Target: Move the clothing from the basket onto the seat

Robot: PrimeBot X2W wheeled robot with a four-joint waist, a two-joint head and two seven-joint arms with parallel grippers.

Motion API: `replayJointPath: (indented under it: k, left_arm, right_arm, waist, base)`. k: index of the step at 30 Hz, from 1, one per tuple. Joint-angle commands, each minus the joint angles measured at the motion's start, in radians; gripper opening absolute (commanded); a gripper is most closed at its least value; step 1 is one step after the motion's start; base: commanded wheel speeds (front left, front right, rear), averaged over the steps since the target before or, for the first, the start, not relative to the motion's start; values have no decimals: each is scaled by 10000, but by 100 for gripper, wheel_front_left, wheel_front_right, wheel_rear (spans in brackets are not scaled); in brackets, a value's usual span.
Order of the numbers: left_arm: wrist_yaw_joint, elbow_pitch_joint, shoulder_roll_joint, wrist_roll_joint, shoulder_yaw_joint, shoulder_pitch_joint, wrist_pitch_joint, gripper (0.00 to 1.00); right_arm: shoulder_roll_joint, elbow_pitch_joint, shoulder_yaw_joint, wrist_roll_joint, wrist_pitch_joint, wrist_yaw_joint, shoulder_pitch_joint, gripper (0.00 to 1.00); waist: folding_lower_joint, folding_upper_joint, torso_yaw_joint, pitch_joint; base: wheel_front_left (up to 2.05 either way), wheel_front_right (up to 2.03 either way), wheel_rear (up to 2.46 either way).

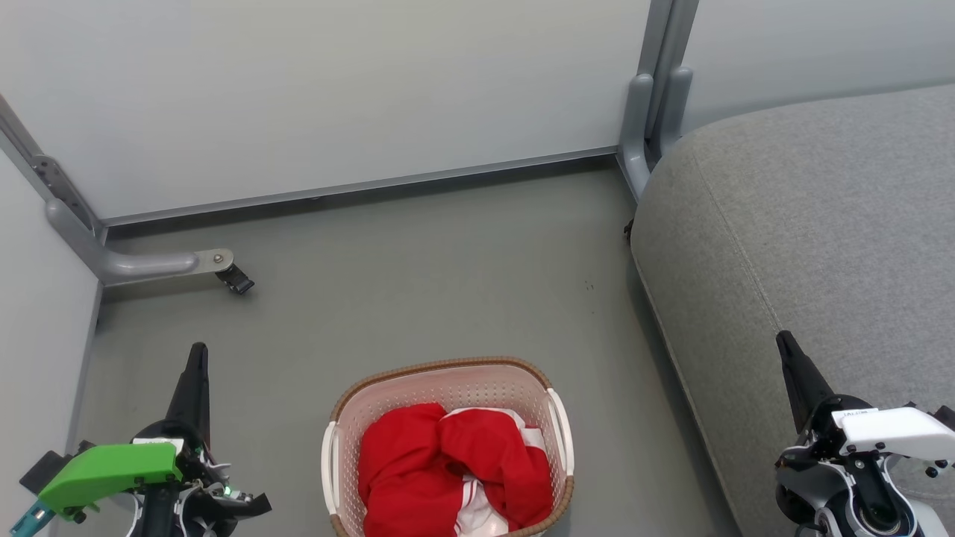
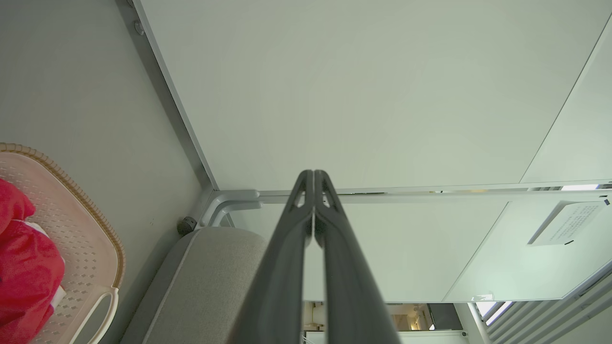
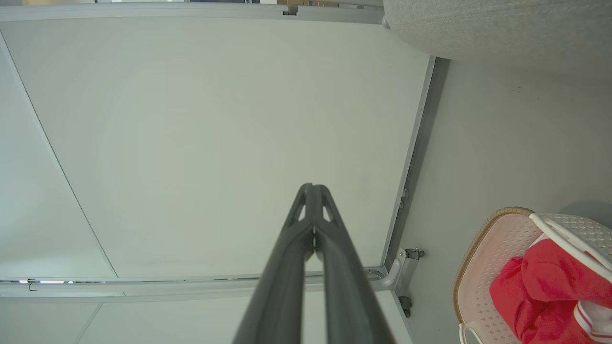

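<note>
Left gripper (image 1: 197, 355), right gripper (image 1: 785, 345), both clenched; one basket (image 1: 440, 366), clothing (image 1: 418, 462), one seat (image 1: 821, 224)

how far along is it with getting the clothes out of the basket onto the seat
Done: nothing yet. The clothing lies bunched in the basket, and the visible part of the seat holds no garment. In hand: nothing; the left gripper and right gripper are shut and empty, either side of the basket. Left: grasp the garments, lift them out, place them on the seat.

Pretty plain spot: smooth pale white partition panels (image 1: 336, 97) in grey metal tube frames (image 1: 149, 262), dull grey floor (image 1: 448, 283), soft even light.
</note>
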Motion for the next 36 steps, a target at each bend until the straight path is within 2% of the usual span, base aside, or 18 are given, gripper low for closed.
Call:
replayJointPath:
  k: [1,36]
  left_arm:
    - [-47,-4,1,-29,15,-126,30,0]
    - [-47,-4,1,-28,15,-126,30,0]
  right_arm:
    - [-28,9,-10,4,21,-3,-47,0]
    - [-28,9,-9,3,20,-3,-47,0]
  waist:
    - [0,0,0,0]
    - [0,0,0,0]
  base:
    - [0,0,0]
    - [0,0,0]
